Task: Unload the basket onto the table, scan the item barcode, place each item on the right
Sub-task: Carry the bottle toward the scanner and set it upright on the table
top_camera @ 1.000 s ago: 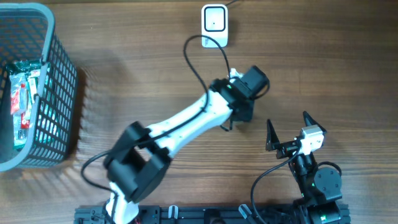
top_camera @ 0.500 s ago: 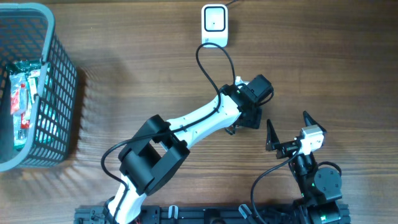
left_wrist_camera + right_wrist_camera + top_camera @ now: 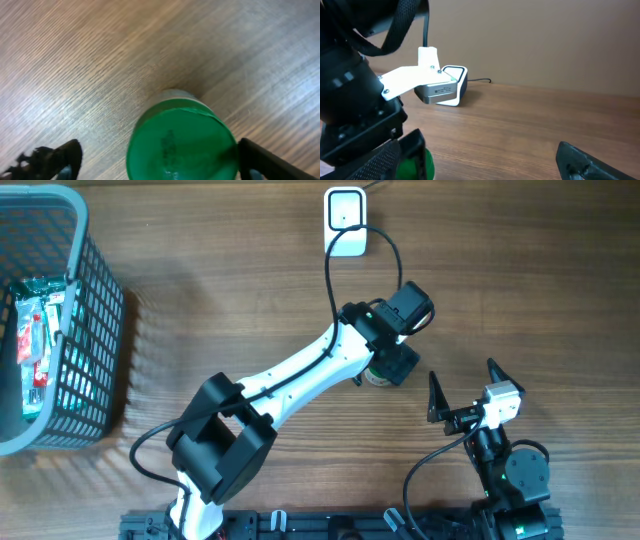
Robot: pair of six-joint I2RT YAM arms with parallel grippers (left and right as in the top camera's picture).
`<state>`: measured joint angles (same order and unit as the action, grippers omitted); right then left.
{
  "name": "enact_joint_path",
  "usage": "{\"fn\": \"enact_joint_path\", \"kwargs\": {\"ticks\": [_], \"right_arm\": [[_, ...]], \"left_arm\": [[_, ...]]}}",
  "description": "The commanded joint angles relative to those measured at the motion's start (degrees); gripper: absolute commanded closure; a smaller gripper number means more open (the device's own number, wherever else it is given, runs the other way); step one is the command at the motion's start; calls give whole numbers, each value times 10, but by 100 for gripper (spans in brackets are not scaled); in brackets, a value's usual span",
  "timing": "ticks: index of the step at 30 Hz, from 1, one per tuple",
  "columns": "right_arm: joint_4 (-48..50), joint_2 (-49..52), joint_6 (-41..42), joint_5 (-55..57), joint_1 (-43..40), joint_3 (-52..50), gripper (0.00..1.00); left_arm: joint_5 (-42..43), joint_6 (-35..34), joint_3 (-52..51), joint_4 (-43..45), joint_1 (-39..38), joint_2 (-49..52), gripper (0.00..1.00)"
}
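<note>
I see a wooden table [image 3: 200,300] with warm brown, fine-lined grain across the overhead feed. Behind it the right wrist feed shows a plain tan wall [image 3: 545,40]. Soft light leaves a pale sheen on the wood.

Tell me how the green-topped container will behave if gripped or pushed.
The container has a rigid-looking green top, so it should keep shape when gripped. Upright and round on the table, it may tip if pushed high, then roll.
</note>
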<state>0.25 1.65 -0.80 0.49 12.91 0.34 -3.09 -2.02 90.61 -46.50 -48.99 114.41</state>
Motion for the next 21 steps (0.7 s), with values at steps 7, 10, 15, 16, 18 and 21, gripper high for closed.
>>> {"fn": "enact_joint_path", "kwargs": {"ticks": [7,10,15,16,18,21], "right_arm": [[3,1,-7,10,-2,0,0],[3,1,-7,10,-2,0,0],[3,1,-7,10,-2,0,0],[3,1,-7,10,-2,0,0],[3,1,-7,10,-2,0,0],[3,1,-7,10,-2,0,0]], "left_arm": [[43,73,-10,-9,2,-8,12],[43,78,-17,-8,2,-5,14],[44,78,-34,9,0,0,17],[44,78,-41,22,0,0,17],[44,78,-52,42,0,1,17],[50,78,-61,61,0,1,17]]}}
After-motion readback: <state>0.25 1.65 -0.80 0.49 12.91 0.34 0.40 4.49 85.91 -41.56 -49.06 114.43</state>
